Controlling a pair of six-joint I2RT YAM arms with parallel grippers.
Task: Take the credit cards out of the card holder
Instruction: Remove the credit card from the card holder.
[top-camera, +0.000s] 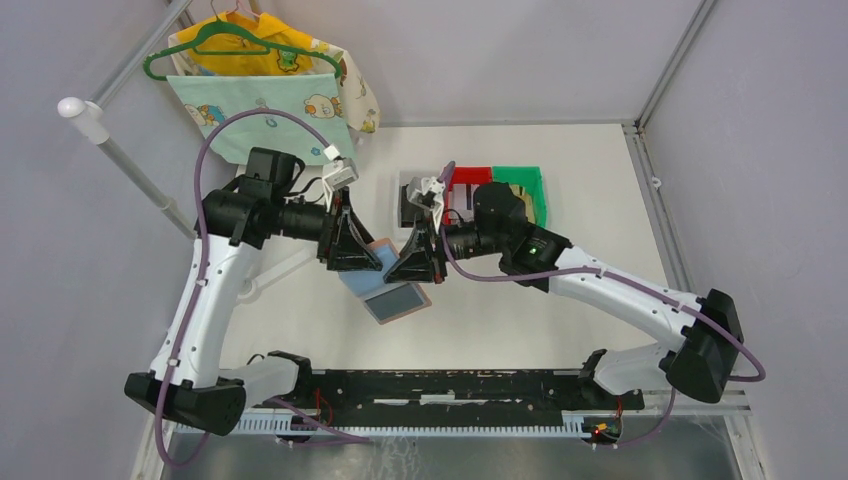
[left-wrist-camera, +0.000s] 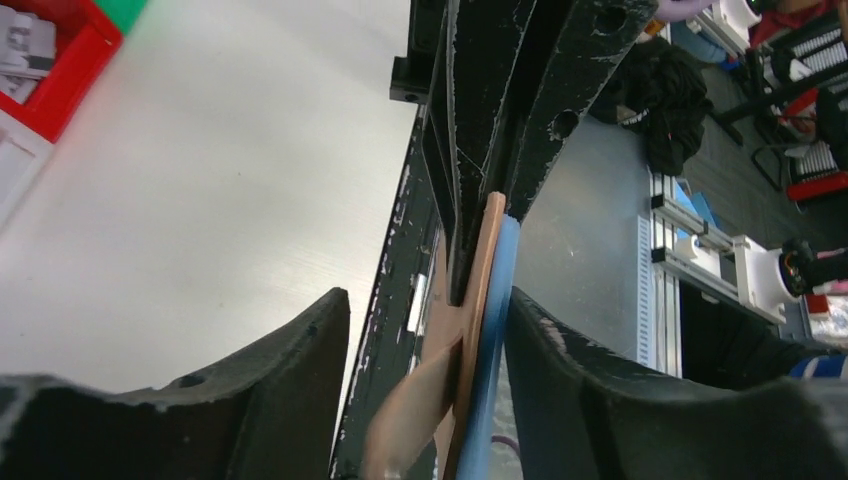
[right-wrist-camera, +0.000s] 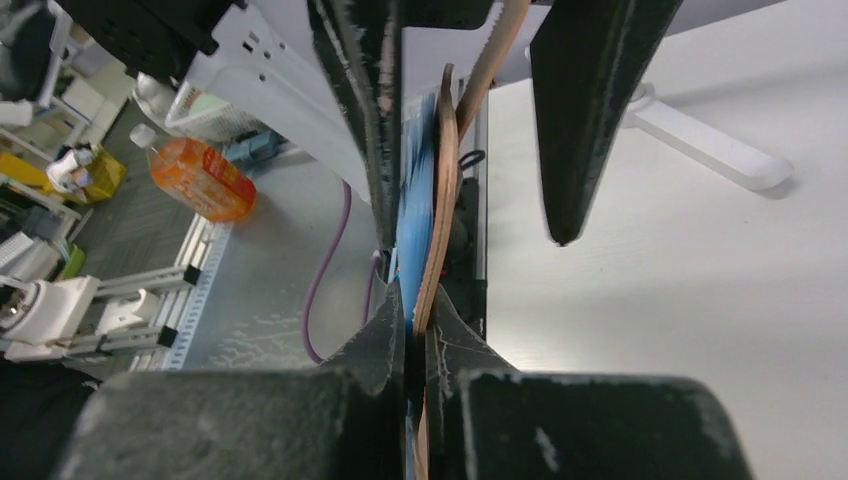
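Note:
The card holder (top-camera: 385, 288) hangs above the table's middle between the two grippers, folded open with its blue-grey sleeved inside facing up. My right gripper (right-wrist-camera: 415, 322) is shut on it: its tan and blue layers (right-wrist-camera: 428, 210) run edge-on between the closed fingertips. My left gripper (left-wrist-camera: 430, 385) is open, and the holder's tan and blue edge (left-wrist-camera: 488, 300) rests against its right finger (left-wrist-camera: 570, 390), well apart from the left finger (left-wrist-camera: 290, 390). From above, the left gripper (top-camera: 368, 260) and the right gripper (top-camera: 402, 272) meet over the holder. The credit cards are hidden.
A red bin (top-camera: 468, 186) and a green bin (top-camera: 526, 192) stand at the back of the table, with a black item (top-camera: 413, 206) to their left. Baby clothes on a green hanger (top-camera: 262, 92) hang at the back left by a white pole (top-camera: 130, 160).

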